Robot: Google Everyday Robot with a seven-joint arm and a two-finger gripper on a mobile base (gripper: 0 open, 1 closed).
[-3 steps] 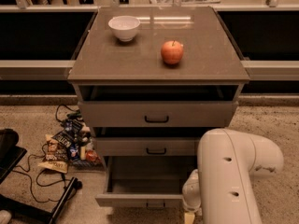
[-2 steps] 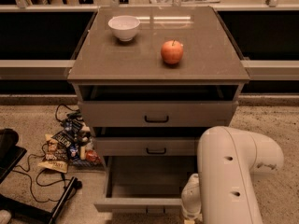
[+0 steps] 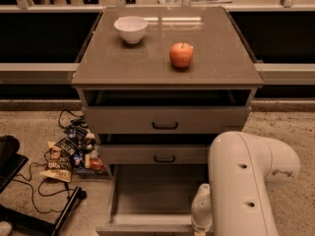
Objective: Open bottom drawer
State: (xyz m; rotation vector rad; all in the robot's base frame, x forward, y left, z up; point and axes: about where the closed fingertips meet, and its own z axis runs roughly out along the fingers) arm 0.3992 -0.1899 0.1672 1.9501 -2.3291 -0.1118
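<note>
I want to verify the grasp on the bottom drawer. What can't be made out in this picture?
- The gripper: camera view, out of frame below the bottom edge, past the wrist of the white arm.
- The handle of the bottom drawer: cut off by that same edge.
- The drawer's right inside corner: hidden behind the arm.
- The top drawer inside: too dark under the cabinet top.
- The floor packets: labels too small.

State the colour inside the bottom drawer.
Plain grey bottom drawer interior, camera view; gripper at its front edge.
</note>
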